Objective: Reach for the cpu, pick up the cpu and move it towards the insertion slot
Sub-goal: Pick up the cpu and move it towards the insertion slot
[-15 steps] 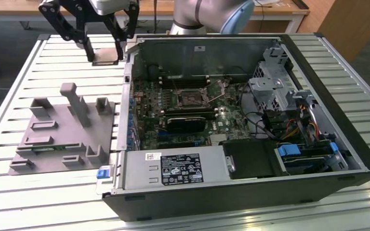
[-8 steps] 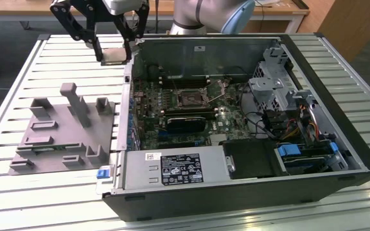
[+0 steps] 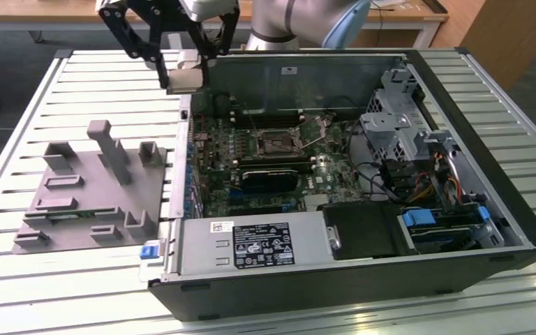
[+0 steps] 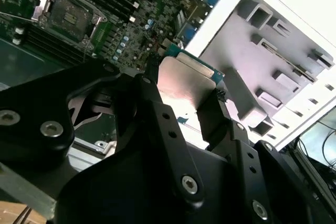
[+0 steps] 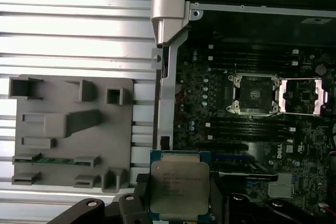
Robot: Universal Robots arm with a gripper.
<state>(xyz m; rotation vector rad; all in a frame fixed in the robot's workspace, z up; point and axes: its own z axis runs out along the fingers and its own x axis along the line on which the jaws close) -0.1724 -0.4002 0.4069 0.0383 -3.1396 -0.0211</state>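
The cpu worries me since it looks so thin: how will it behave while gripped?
Probably stiff: the cpu stays flat between the gripper fingers. Its smooth metal top may be slippery. Likely light, being thin.

The tabletop is made of pale metal slats running crosswise with dark grooves between them, and bright light glares off the slats at the exterior view's lower left and along the near edge. Behind it, a grey floor stretches back to a light wooden desk on white legs along the far edge of the exterior view, with a wooden cabinet at that view's upper right. In the second wrist view, dark cables hang beyond the tabletop's edge.
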